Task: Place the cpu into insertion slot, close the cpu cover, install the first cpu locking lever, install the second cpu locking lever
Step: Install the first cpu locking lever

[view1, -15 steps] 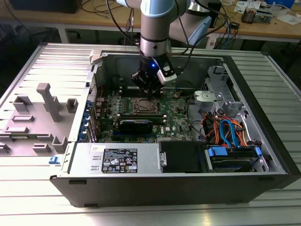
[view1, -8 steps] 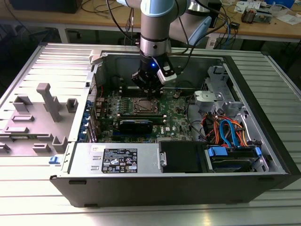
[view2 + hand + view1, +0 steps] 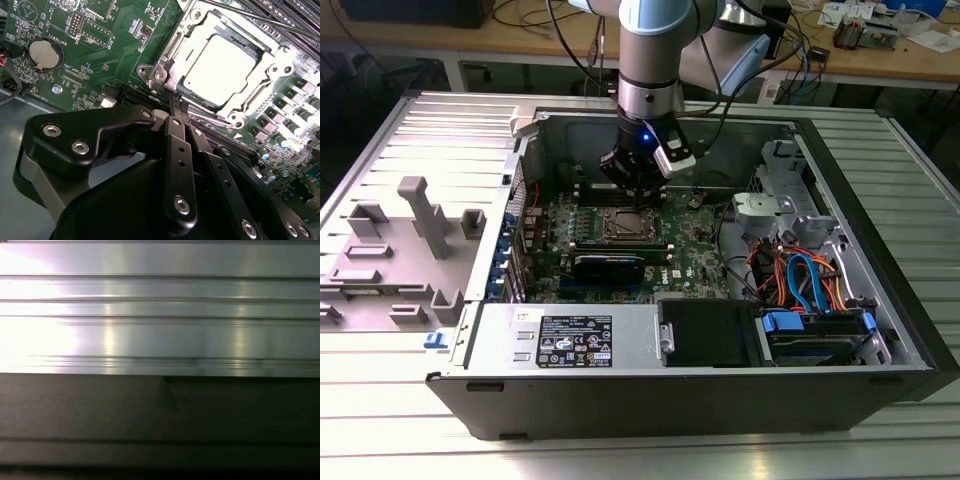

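Arm: grey-and-blue robot arm [image 3: 648, 50] coming down from the top centre of the exterior view into the open black-and-grey computer case [image 3: 880, 250] on the ribbed metal bench [image 3: 410, 420].
Gripper: black linkage gripper [image 3: 176, 107] in the lower half of the second wrist view, fingers drawn together to a narrow tip with nothing seen between them; in the exterior view [image 3: 638, 195], tip just above the socket.
Chip: small flat square cpu with a dull silvery top [image 3: 220, 67], upper right of centre in the second wrist view, lying flat inside the socket.
Socket: square insertion slot with a silvery metal rim [image 3: 162, 75] on the green motherboard [image 3: 100, 65]; centre of the exterior view [image 3: 630, 226].
Cover: thin silvery cpu cover frame [image 3: 262, 82], appearing to lie down around the chip with the chip showing through its window.
Levers: thin silvery wire lever [image 3: 260, 17] running along the socket's far side, upper right of the frame; latched or free, cannot tell.
Key relation: socket directly ahead of and just beyond the gripper tip, tip at the socket's near edge by the corner screw [image 3: 160, 76].
Progress, as a judgement: chip seated, cover apparently down, work at the lever stage.
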